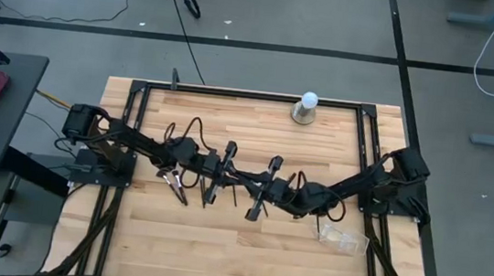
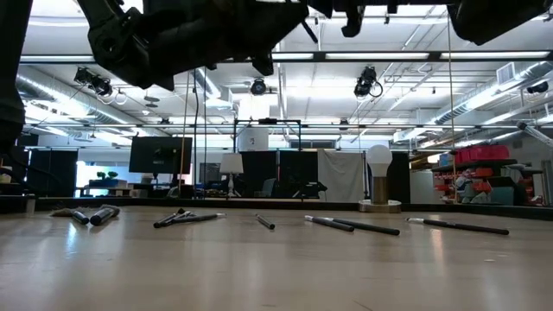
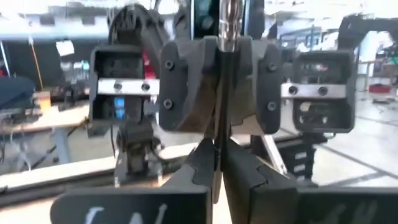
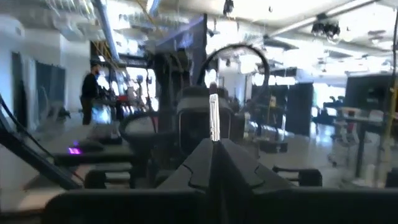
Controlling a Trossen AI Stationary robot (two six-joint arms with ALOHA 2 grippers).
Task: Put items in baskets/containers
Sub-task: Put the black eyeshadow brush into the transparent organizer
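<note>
My two grippers meet nose to nose above the middle of the table, the left gripper point(image 1: 236, 175) point(image 3: 217, 171) coming from the left and the right gripper point(image 1: 251, 184) point(image 4: 213, 152) from the right. Both are shut on one thin makeup brush point(image 3: 227, 22) point(image 4: 214, 118), which stands upright between them with its silver ferrule at the top. Several more brushes point(image 2: 350, 225) point(image 1: 173, 185) lie flat on the wood under the arms. The clear organiser point(image 1: 342, 238) sits on the table near the right arm. My left gripper pinches the brush's dark handle point(image 3: 218, 140) between its two fingers. The fingers come level from the table's left and lie across the brush. The brush stands upright, lifted clear of the table. My right gripper has the same brush between its two fingers, which come level from the table's right and lie across it. The pale part of the brush point(image 4: 214, 127) sticks up above the fingertips. The fingers themselves hide the exact place of contact.
A white ball on a round metal base point(image 1: 306, 107) point(image 2: 378, 177) stands at the far edge. A black frame point(image 1: 252, 93) runs around the tabletop. Bare wood lies along the near edge point(image 1: 216, 254).
</note>
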